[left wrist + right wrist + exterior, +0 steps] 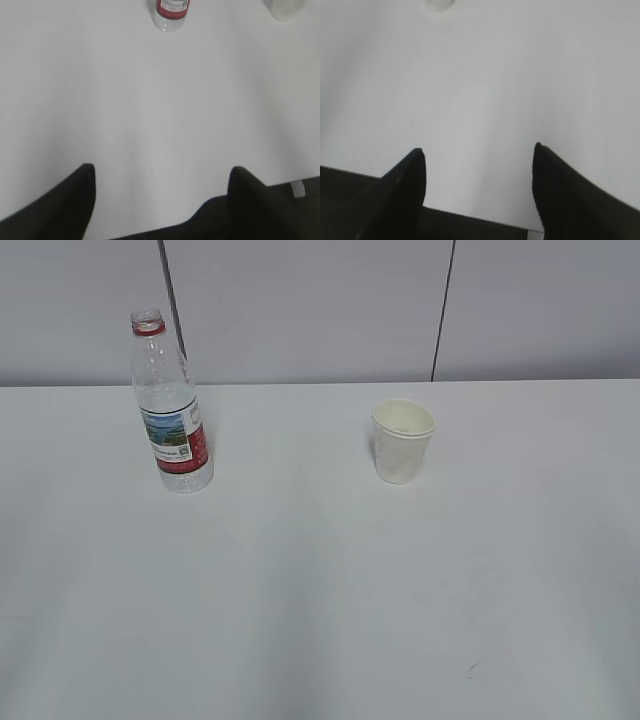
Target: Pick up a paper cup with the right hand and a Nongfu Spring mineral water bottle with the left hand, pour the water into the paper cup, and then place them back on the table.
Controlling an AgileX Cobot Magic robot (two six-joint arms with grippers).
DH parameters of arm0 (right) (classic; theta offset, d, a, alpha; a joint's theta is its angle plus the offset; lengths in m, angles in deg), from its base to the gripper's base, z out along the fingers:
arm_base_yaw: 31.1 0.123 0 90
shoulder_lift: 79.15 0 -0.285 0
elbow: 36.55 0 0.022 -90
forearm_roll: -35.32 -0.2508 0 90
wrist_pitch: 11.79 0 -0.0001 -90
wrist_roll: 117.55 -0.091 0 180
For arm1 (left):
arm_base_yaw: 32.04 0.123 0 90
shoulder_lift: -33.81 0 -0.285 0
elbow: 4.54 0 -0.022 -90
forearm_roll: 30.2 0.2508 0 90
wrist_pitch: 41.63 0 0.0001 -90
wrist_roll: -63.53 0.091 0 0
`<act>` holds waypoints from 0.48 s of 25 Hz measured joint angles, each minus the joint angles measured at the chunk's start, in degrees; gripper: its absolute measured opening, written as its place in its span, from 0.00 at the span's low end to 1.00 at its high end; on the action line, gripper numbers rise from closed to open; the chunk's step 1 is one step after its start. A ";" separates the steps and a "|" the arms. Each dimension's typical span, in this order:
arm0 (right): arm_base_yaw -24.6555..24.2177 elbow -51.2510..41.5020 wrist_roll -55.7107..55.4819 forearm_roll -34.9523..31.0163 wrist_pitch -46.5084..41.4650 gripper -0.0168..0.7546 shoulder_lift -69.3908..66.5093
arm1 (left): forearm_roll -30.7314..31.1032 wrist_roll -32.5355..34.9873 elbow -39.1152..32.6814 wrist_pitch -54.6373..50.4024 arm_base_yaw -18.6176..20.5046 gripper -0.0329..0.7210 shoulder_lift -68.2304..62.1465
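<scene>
Two task items are standing on one surface, listed here from largest to smallest.

Item 1. The table (320, 590): a plain white top that is filling most of every view, with grey wall panels rising behind its far edge. A small dark scuff mark (472, 671) is showing near the front right.

Item 2. The left hand (160, 172): seen only in the left wrist view, its two black fingers (82, 192) are spreading wide apart with bare table between them, gripping nothing. It is sitting well apart from the bottle, which is appearing at the top edge of that view.

Item 3. The right hand (477, 152): seen only in the right wrist view, its black fingers (410, 175) are likewise spreading wide and holding nothing. The cup is showing far off at the top edge.

Item 4. The Nongfu Spring mineral water bottle (170, 405): standing upright at the rear left of the table, uncapped, its red neck ring on top and its red-and-white label facing forward. The water (185, 478) is hard to make out through the clear plastic; its level cannot be told.

Item 5. The paper cup (402, 440): standing upright at the rear, right of centre, well apart from the bottle, its mouth open upward.
</scene>
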 joint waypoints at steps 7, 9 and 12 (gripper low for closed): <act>0.00 -5.76 1.84 -1.84 3.41 0.67 9.48 | -0.20 1.24 -7.33 4.67 0.00 0.71 12.30; 0.00 -5.88 2.61 -2.52 3.92 0.67 11.17 | -0.44 1.26 -8.69 4.24 0.00 0.71 15.16; 0.00 -6.01 2.86 -2.65 4.27 0.67 12.41 | -0.50 1.51 -9.68 3.10 0.00 0.71 17.39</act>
